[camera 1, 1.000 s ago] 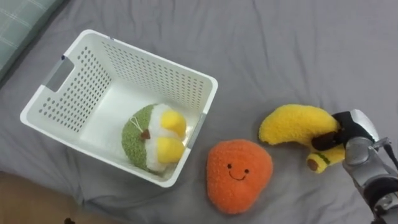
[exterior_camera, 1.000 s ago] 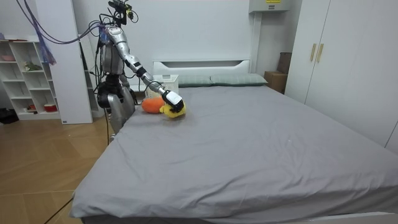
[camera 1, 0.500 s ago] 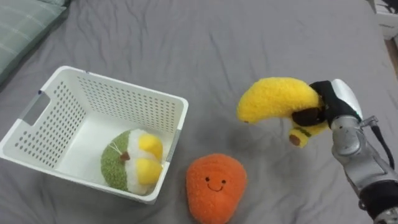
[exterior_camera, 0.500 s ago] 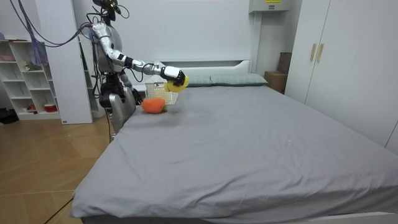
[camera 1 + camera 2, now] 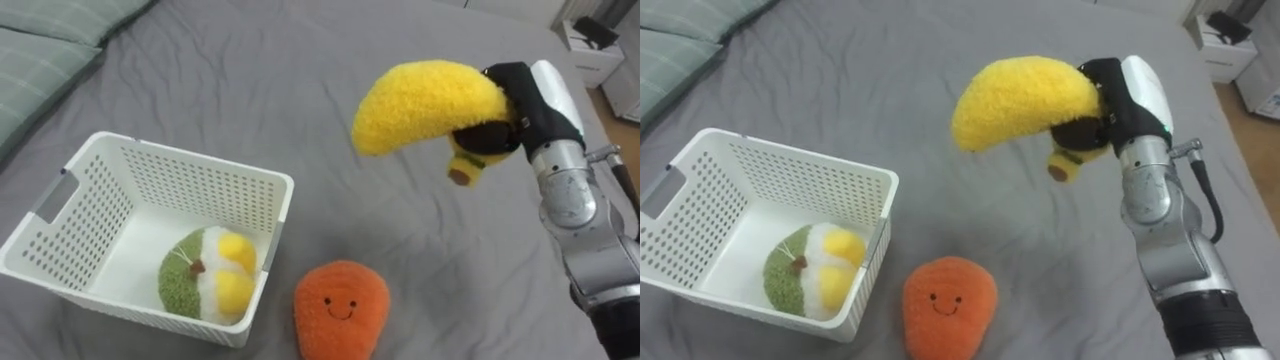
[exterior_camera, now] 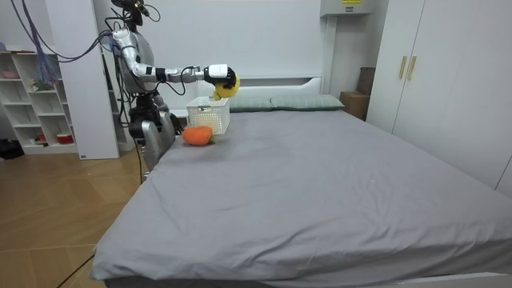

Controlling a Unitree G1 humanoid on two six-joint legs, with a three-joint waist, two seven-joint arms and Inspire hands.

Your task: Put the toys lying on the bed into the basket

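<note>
A: Status?
B: Right hand clamped round fuzzy yellow plush banana, held in the air, right of white perforated plastic basket.
A: Risk?
B: Stem-end grip. Early release likely lands it by the orange smiling plush, outside the basket.

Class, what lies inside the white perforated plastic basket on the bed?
The white perforated plastic basket holds one round green, white and yellow plush toy, near its right wall. Whatever lies beneath that toy is covered.

Right robot hand holds yellow plush over the bed.
</note>
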